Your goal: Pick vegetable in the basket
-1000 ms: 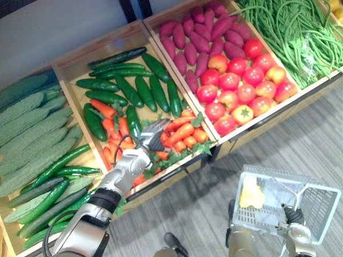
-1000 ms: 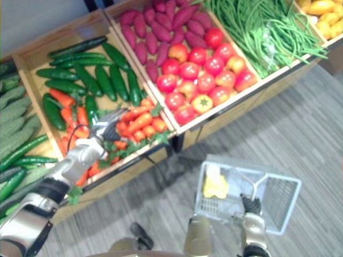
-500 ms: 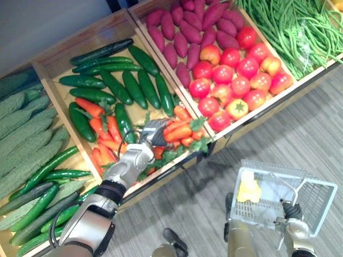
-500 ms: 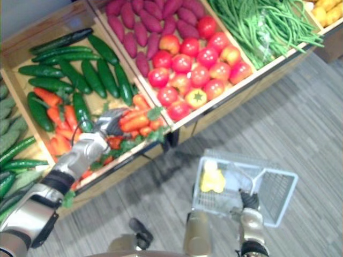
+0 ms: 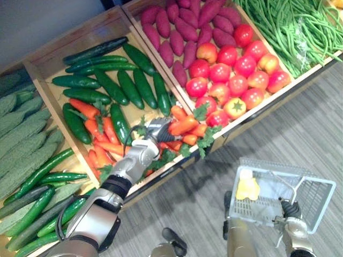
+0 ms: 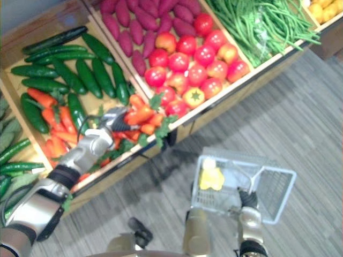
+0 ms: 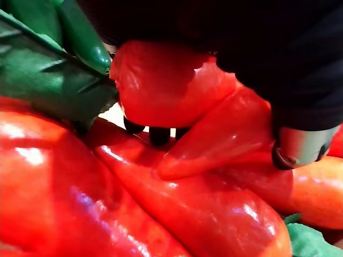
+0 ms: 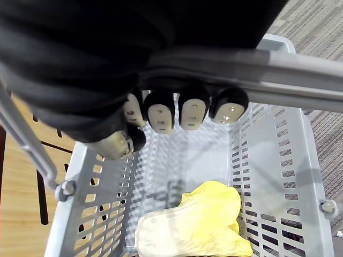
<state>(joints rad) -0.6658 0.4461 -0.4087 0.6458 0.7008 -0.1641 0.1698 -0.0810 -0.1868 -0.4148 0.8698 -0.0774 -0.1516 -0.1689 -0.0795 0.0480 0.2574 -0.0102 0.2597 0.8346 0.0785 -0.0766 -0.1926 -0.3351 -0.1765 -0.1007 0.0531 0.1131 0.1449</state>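
Left hand (image 5: 154, 137) clamped on a carrot (image 5: 184, 126); basket (image 5: 257, 211) hangs from the right hand (image 8: 161, 110).
The carrot lies at the front right corner of the wooden crate (image 5: 69, 43), left fingers curled round it. Right fingers wrap the handle (image 8: 300, 88); a yellow vegetable (image 8: 193, 227) sits inside.

Bright even light, white glare on glossy carrots (image 7: 177, 209), soft shadow on floor (image 5: 185, 195)
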